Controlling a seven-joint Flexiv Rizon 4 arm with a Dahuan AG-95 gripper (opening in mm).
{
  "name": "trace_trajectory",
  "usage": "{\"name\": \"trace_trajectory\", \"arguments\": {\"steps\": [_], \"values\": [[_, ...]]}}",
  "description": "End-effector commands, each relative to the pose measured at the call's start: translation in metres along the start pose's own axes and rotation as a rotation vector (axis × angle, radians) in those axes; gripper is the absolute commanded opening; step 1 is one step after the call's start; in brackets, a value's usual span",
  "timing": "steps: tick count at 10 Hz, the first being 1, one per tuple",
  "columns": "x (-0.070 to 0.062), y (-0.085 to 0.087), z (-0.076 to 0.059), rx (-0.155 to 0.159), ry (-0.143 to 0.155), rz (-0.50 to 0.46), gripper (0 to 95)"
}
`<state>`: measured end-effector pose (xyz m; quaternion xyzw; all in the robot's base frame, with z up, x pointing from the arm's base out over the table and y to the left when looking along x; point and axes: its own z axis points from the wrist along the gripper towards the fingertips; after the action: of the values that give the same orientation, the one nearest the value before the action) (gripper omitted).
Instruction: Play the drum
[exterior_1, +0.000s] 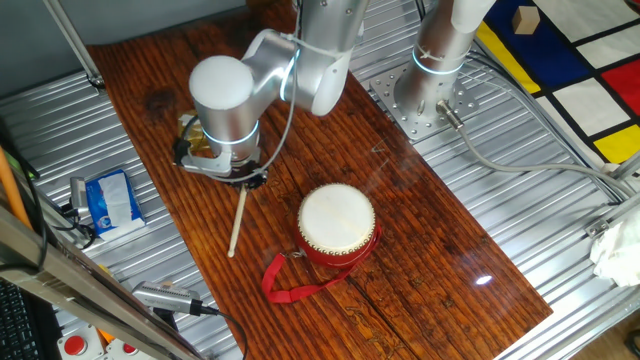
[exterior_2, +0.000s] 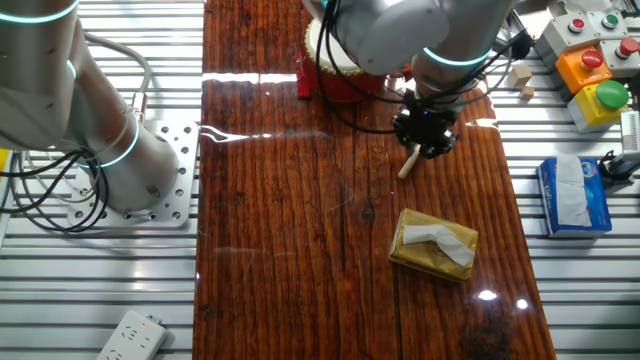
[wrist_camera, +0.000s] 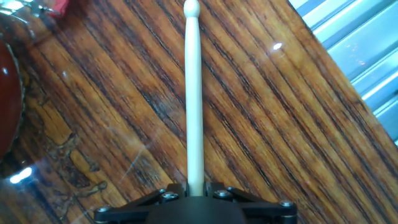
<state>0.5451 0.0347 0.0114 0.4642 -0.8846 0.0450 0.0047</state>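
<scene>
Glossy dark striped wooden tabletop (exterior_1: 420, 250) on ribbed metal. Black two-finger gripper (wrist_camera: 194, 190) clenched on one thin pale wooden stick (wrist_camera: 193, 93), which runs straight ahead of the jaws, tip low over the wood. One small round red drum with cream skin (exterior_1: 337, 222) beyond and to one side, apart from the stick. Risk: butt-end hold looks short, so stick may pivot or slip on impact.

Tissue box (exterior_2: 433, 245), wipes pack (exterior_1: 112, 200)
</scene>
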Motion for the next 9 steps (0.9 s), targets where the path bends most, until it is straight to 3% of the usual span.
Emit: {"name": "trace_trajectory", "arguments": {"steps": [1, 6, 8, 9], "values": [[0.000, 0.001, -0.012, -0.006, 0.002, 0.003, 0.0], [0.009, 0.001, -0.059, -0.024, 0.001, 0.026, 0.0], [0.017, -0.001, -0.077, -0.048, -0.017, 0.027, 0.0], [0.022, 0.001, -0.091, -0.046, -0.004, 0.019, 0.0]]}}
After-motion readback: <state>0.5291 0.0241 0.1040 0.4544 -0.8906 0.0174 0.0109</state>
